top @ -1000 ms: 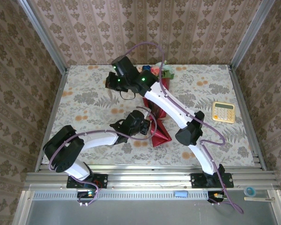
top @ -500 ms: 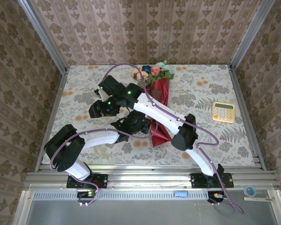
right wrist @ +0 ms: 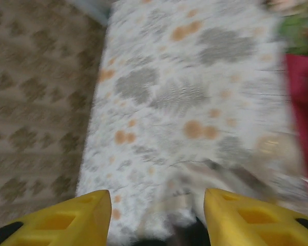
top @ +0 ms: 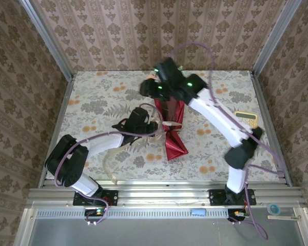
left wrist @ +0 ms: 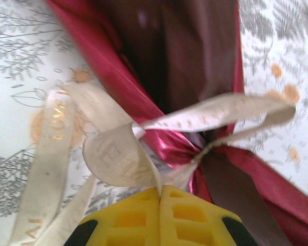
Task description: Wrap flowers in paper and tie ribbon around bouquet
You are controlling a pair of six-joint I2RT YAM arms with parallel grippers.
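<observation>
Left wrist: left gripper pinches the ribbon at the bouquet waist, mid-tie; right gripper, spread, should next catch the loop

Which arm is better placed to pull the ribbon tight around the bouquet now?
Left, probably. The left gripper is shut on the ribbon right at the pinched neck of the bouquet. The right gripper is open, gripping nothing, over the tablecloth, so it would first need to find a ribbon end.

The bouquet is laid mid-way on the table, rim toward the far edge, with the ribbon looped round its waist. A calculator is set near the right edge.
</observation>
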